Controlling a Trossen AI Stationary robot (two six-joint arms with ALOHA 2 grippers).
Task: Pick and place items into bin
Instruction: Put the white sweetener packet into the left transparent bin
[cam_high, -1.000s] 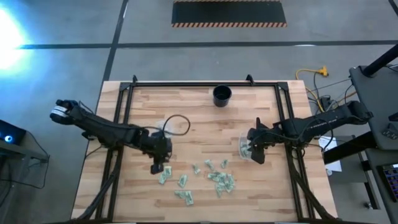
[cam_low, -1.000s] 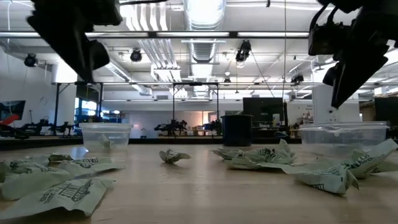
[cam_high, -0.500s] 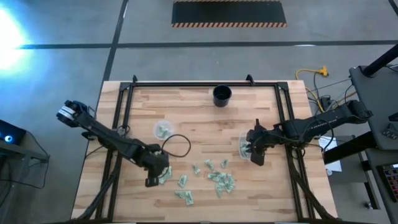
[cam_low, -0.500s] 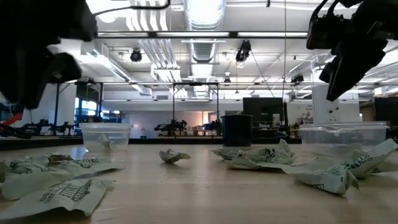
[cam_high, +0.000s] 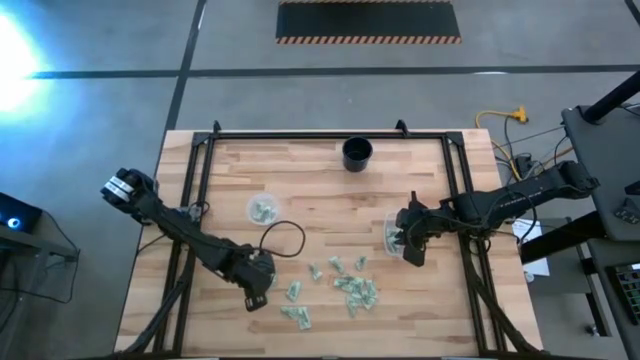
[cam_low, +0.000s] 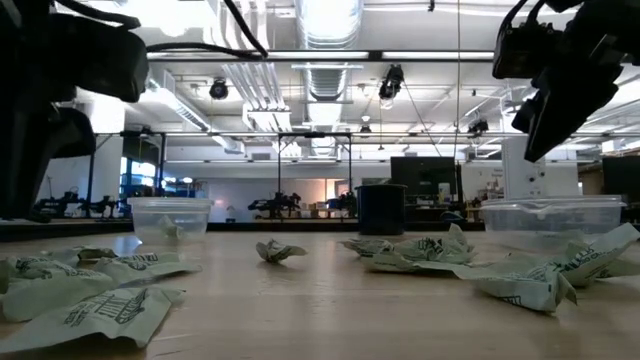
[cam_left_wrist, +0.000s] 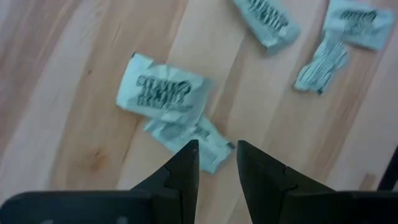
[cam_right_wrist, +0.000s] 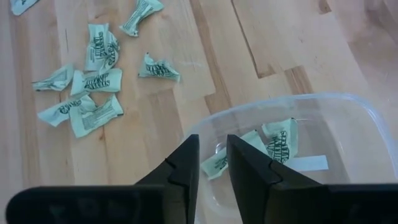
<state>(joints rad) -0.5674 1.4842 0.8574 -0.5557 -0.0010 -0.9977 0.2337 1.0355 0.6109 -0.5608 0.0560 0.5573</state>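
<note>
left gripper (cam_left_wrist: 216, 155): hovering low over the tabletop (cam_high: 320, 190), fingers (cam_left_wrist: 186, 163) parted by a narrow gap, holding nothing.
left target: a packet (cam_left_wrist: 163, 94) lying just beyond the fingertips, a second packet (cam_left_wrist: 198, 138) half under it, its edge showing in the gap between the fingers.
right gripper (cam_right_wrist: 212, 149): hanging over the near wall of the right tub (cam_right_wrist: 348, 124), fingers close together with a slim gap, nothing between them.
packets: loose scatter (cam_high: 352, 288) lying on the tabletop between the two arms; a few are already sitting in the right tub, a few more in the left tub (cam_high: 263, 209).
risk 1: the two overlapping packets are sitting so close that one pinch is likely picking up both, or catching only a corner that slips out mid-lift.
risk 2: the gap looks narrow for a crumpled packet; the fingertips may be pushing it flat rather than straddling it.
risk 3: right fingers are sitting near the tub wall; dropping lower could tip the light tub.
</note>
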